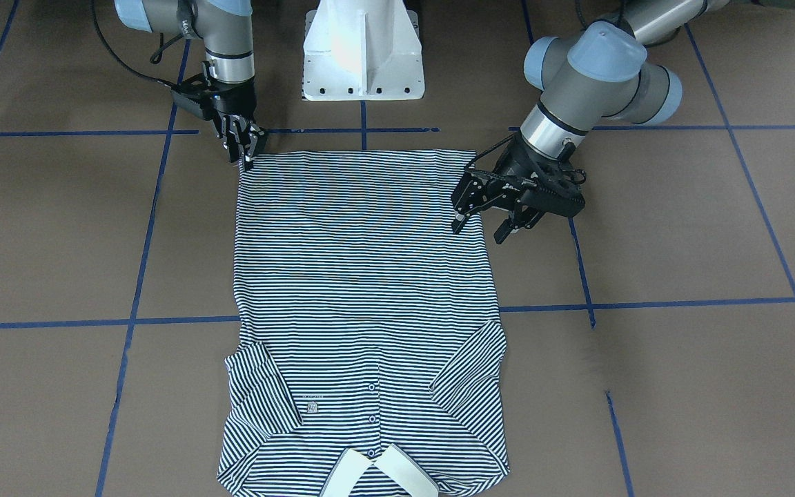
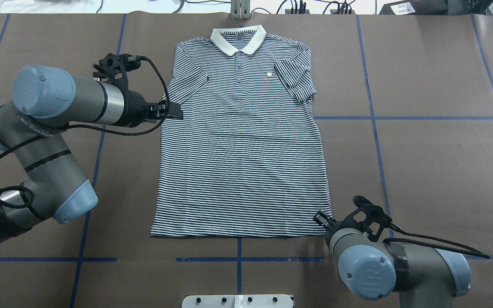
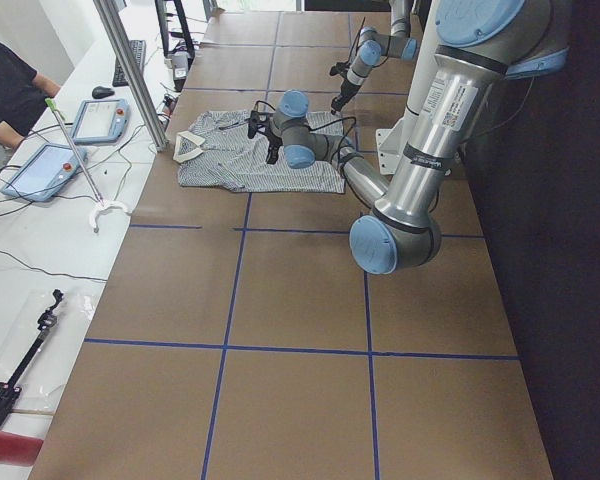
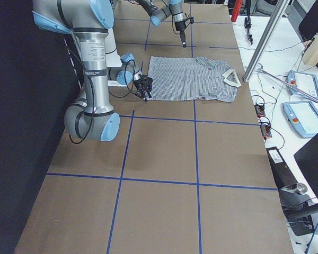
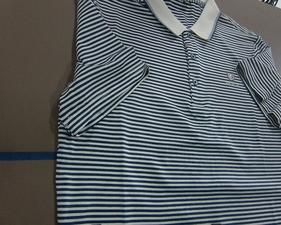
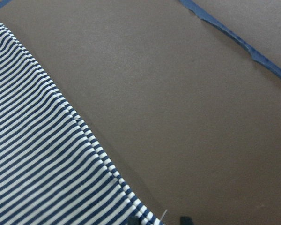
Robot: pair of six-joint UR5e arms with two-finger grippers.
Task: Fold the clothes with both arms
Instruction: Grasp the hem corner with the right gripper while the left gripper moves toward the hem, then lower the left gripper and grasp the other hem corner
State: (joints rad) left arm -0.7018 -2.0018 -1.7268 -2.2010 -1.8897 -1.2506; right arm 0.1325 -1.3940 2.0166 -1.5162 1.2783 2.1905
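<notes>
Shows a short-sleeved polo shirt of fine navy-and-white stripes spread flat, front up, on a brown paper-covered table crossed by blue tape lines. Runs lengthwise away from the robot, plain cream collar at the far side and straight hem nearest the white bolted pedestal, both sleeves angled in against the body. Finds the black left gripper spread wide at the shirt's side edge, grasping nothing. Puts the black right gripper at a hem corner, tips narrowly apart astride the edge, not clamped. Beyond the collar end, a white bench with two handheld pendants and a seated person in a dark top.
</notes>
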